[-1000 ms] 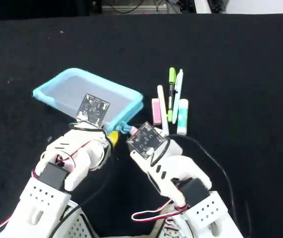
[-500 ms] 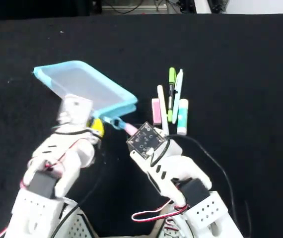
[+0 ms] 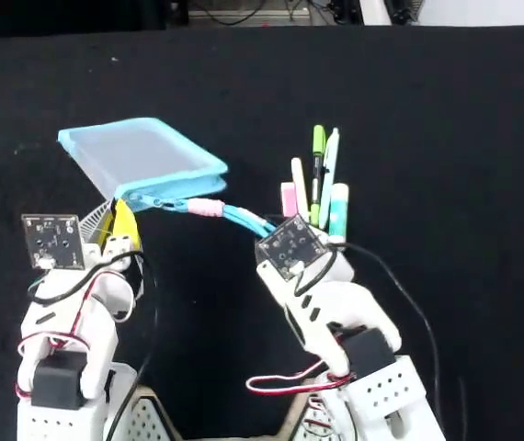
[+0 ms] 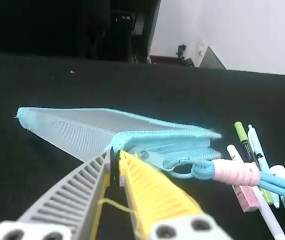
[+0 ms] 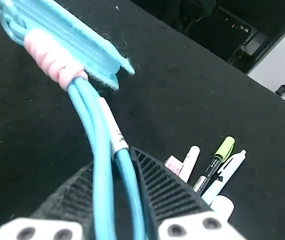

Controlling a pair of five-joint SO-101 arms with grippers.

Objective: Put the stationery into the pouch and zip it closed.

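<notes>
Left gripper (image 4: 116,161) clamped on the pouch (image 3: 138,152) corner, held up left of tabletop centre | right gripper (image 5: 125,157) pinching its blue cord (image 5: 100,125) | cord runs taut between my grippers | stationery (image 3: 317,188) just beyond my right, pens pointing to the far edge

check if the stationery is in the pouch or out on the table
Out. The stationery lies in a bunch on the table, apart from the pouch.
</notes>
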